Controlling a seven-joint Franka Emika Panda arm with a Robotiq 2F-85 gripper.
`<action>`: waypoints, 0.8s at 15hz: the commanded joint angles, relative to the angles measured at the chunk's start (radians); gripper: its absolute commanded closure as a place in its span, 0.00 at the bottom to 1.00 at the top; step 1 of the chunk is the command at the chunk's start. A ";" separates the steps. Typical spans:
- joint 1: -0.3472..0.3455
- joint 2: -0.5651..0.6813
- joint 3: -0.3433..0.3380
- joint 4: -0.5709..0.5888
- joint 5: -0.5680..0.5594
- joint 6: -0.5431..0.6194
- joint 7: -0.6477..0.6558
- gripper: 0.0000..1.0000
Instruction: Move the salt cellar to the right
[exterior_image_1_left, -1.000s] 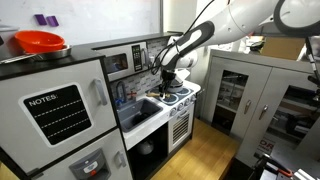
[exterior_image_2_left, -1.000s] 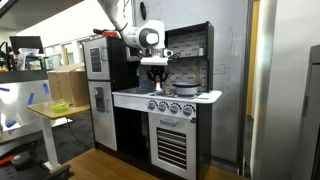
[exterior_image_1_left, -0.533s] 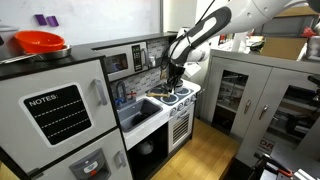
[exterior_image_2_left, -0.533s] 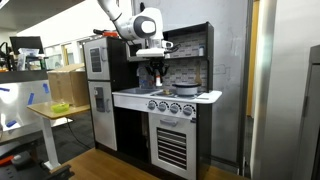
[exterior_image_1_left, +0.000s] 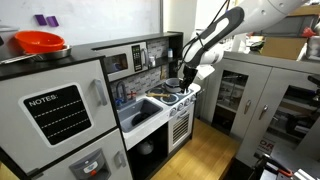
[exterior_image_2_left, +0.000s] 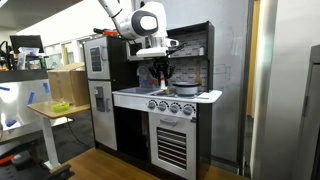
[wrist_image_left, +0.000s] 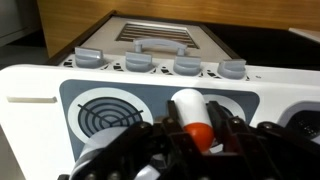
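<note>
The salt cellar (wrist_image_left: 188, 108) is a small shaker with a white body and an orange end. In the wrist view it sits between the black fingers of my gripper (wrist_image_left: 192, 130), which is shut on it. It is held above the toy kitchen's stove top (wrist_image_left: 105, 112), between the two printed burners. In both exterior views my gripper (exterior_image_1_left: 187, 76) (exterior_image_2_left: 160, 70) hangs a little above the stove top (exterior_image_1_left: 178, 96); the salt cellar can be made out in the second.
A row of grey knobs (wrist_image_left: 137, 62) lines the stove's front edge. A grey pot (exterior_image_2_left: 185, 89) stands on the stove. The sink (exterior_image_1_left: 140, 110) lies beside the stove. A red bowl (exterior_image_1_left: 40, 42) sits on the toy fridge. A metal cabinet (exterior_image_1_left: 250, 95) stands nearby.
My arm has risen from the stove top and moved sideways along it, carrying the salt cellar with it.
</note>
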 joint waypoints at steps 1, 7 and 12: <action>-0.015 0.010 0.001 -0.017 -0.021 0.062 0.011 0.90; -0.033 0.046 0.005 0.039 -0.039 0.061 -0.010 0.90; -0.056 0.117 0.027 0.130 -0.030 0.049 -0.055 0.90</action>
